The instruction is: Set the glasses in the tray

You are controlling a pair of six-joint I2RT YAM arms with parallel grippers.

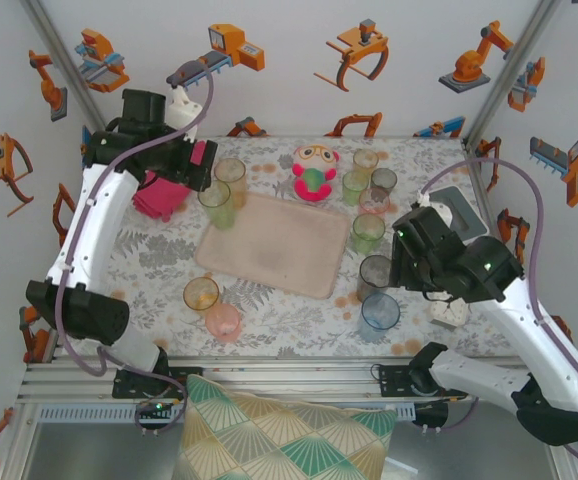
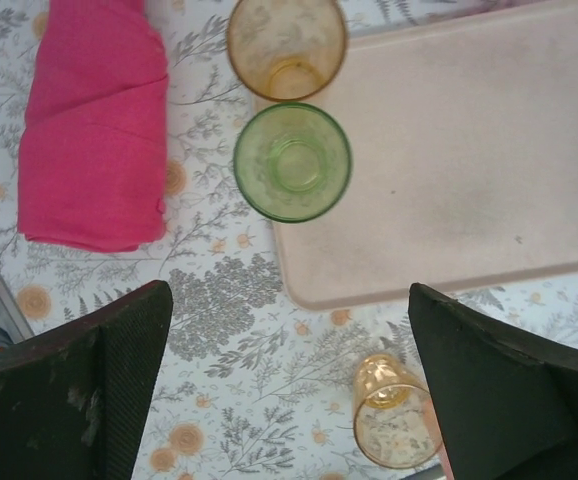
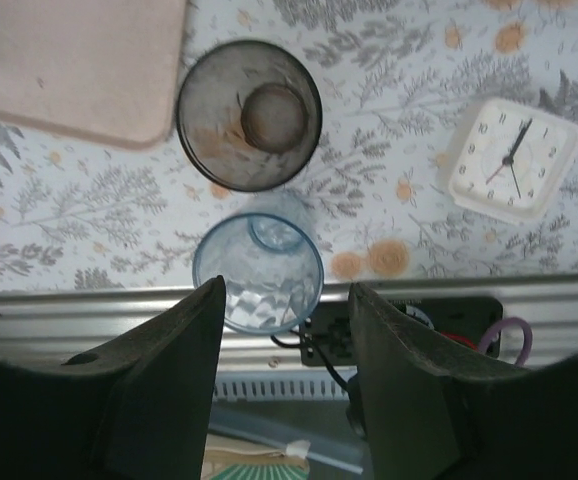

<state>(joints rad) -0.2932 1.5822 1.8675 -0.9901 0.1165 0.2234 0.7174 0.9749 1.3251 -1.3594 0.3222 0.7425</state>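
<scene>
- top external taken as main reference: found the tray (image 1: 279,250) lying at the middle of the table (image 1: 149,250), inner surface bare.
- counted eleven glasses (image 1: 354,185) on the table, all upright, none clearly inside the tray.
- noted a green glass (image 2: 292,162) and an amber glass (image 2: 287,45) at the tray's left edge, rims overlapping that edge in the left wrist view; unable to confirm bases on the tray or just off it.
- noted an orange glass (image 1: 201,293) and a pink glass (image 1: 223,322) near the tray's near-left corner, apart from it.
- noted a grey glass (image 3: 249,115) just beside the tray's near-right corner, and a blue glass (image 3: 257,275) just beyond it, at the table's near edge.
- logged a second green glass (image 1: 367,232) just off the tray's right side, with four more grouped behind it beside a plush toy (image 1: 314,172).
- found the left gripper (image 2: 287,290) spread wide and holding nothing, over the tray's far-left corner, a magenta cloth (image 2: 94,120) off to its side.
- found the right gripper (image 3: 284,290) part-way spread above the blue glass, nothing clamped, one finger overlapping the rim in view and the other clear of it.
- judged early stage: at most two glasses arguably delivered, at least nine left; blue glass the likely next pick.
</scene>
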